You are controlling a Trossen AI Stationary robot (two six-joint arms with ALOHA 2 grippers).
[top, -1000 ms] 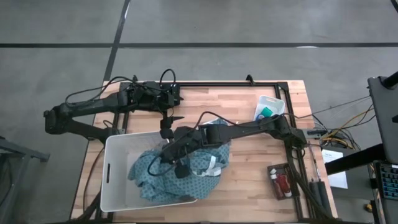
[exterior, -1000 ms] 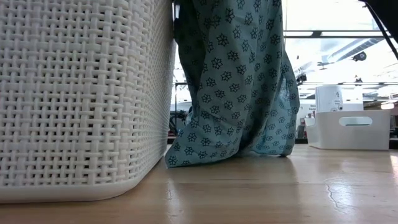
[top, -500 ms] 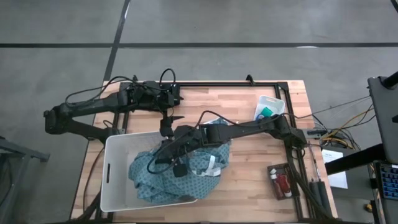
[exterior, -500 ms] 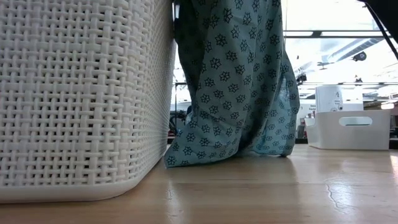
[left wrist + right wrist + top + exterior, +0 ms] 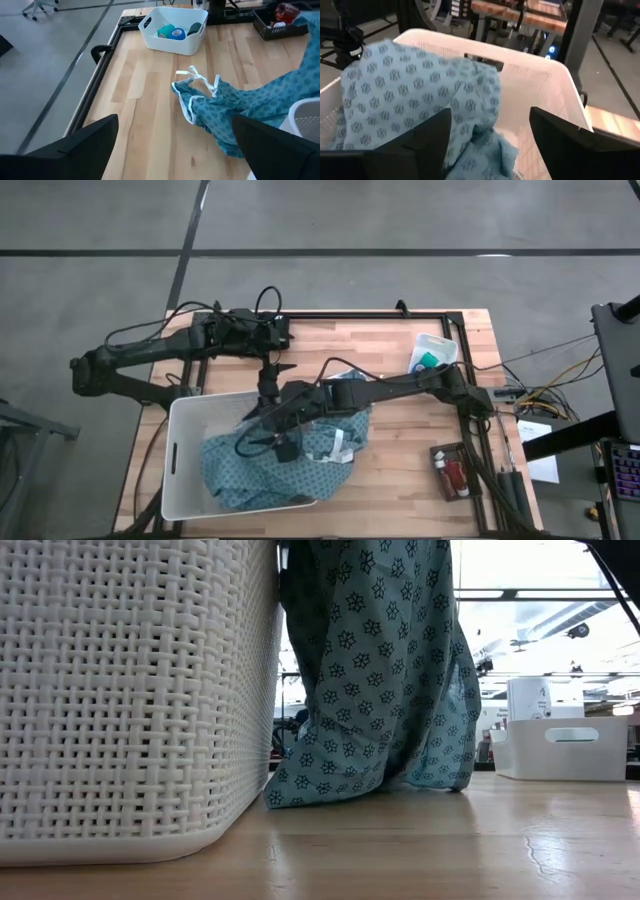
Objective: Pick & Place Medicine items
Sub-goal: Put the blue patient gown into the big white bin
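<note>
Hovering over the white basket [image 5: 185,470], the right gripper [image 5: 490,135] has its jaws apart, empty above the patterned cloth [image 5: 260,465]. Red bottles [image 5: 452,476] lie well off toward the bench's right edge, nearer this arm; the left gripper [image 5: 172,142] waits, jaws wide.

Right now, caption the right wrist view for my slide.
Right gripper, open, above patterned cloth piled in the white basket.
</note>
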